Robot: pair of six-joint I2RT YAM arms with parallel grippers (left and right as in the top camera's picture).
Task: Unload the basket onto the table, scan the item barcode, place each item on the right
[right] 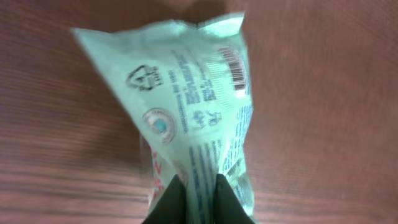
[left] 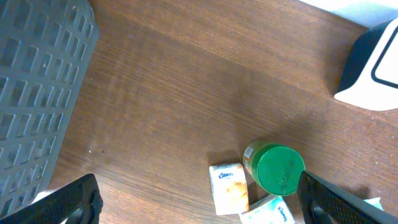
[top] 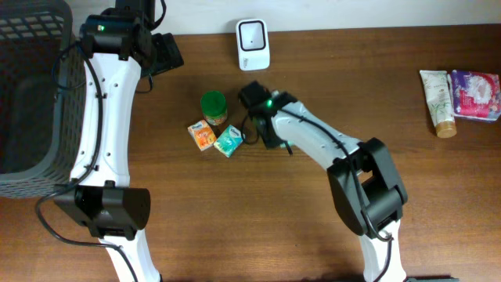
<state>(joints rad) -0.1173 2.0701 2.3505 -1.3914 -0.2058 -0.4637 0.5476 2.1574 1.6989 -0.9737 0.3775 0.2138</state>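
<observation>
A teal tissue pack [right: 186, 106] is held just above the wooden table, its barcode [right: 235, 65] facing up near the far end. My right gripper [right: 200, 194] is shut on the near end of this pack, with the plastic pinched between the dark fingertips [right: 171, 202]. From overhead the teal pack [top: 228, 140] [top: 246, 136] is mostly hidden under the right gripper. The white barcode scanner [top: 253, 45] stands at the back of the table. My left gripper [left: 202, 205] hangs open above the table, holding nothing, near the basket [top: 35, 86].
A green-lidded jar [top: 213, 107] and an orange tissue pack [top: 203, 135] sit beside another teal pack. A dark grey basket [left: 37, 93] fills the left side. A tube [top: 437, 102] and a pink pack [top: 474, 94] lie at the far right.
</observation>
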